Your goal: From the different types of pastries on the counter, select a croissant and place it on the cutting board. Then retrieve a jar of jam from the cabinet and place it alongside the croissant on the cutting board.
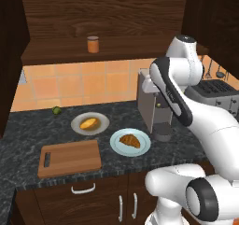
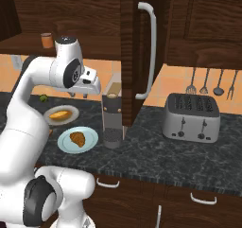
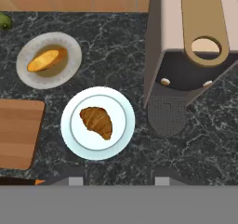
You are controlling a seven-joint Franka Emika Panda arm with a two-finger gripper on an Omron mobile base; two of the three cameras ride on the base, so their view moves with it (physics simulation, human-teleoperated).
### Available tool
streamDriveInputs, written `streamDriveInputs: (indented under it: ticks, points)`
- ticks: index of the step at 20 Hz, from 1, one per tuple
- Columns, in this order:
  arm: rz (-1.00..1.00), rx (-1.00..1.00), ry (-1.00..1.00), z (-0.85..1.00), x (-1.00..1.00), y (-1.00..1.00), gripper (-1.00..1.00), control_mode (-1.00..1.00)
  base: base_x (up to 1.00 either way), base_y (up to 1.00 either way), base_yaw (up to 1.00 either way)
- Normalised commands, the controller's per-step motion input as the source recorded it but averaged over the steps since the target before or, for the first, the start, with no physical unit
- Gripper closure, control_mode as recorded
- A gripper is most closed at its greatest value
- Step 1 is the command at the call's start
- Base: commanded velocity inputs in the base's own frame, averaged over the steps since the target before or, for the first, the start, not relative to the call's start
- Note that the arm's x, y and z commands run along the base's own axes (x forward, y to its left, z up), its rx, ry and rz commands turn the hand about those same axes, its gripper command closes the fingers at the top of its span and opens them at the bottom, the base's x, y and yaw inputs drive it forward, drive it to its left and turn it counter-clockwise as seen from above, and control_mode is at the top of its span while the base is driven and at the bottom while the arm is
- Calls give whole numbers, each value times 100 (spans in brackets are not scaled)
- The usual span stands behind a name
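Note:
The brown ridged croissant (image 3: 96, 121) lies on a pale blue plate (image 3: 73, 146) on the dark speckled counter (image 1: 28, 135). The smooth yellow bun (image 3: 44, 60) rests on a grey plate (image 3: 28, 76) behind it. Left of both plates lies the wooden cutting board (image 1: 70, 158), bare, its slot handle at the left end. The jar of jam (image 1: 93, 44) stands on the plank shelf of the wall cabinet (image 1: 56, 51). My gripper (image 3: 119, 176) hangs open high above the counter, just right of the croissant's plate, holding nothing. The right base view shows the gripper (image 2: 79, 95) beside the coffee machine.
A grey coffee machine (image 2: 112, 118) stands right of the croissant's plate, close to my hand. A small green lime (image 1: 56, 110) sits by the tiled wall. A silver toaster (image 2: 191, 118) stands farther right. An open cabinet door (image 2: 137, 57) hangs above the counter.

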Motion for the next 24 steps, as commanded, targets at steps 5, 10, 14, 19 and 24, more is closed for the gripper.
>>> streamDriveInputs:
  ticks: [5, 10, 14, 19, 24]
  points:
    - [1, -8, -3, -9, -15, 36, -100, -100, 0, 0, 0]
    - [8, -14, 15, -58, -4, 79, -100, -100, 0, 0, 0]
    - [7, -4, 24, -73, 0, 41, -100, -100, 0, 0, 0]
    - [9, -3, 21, -72, 0, 7, -100, -100, 0, 0, 0]
    - [11, -1, 12, -64, 0, 0, -100, -100, 0, 0, 0]
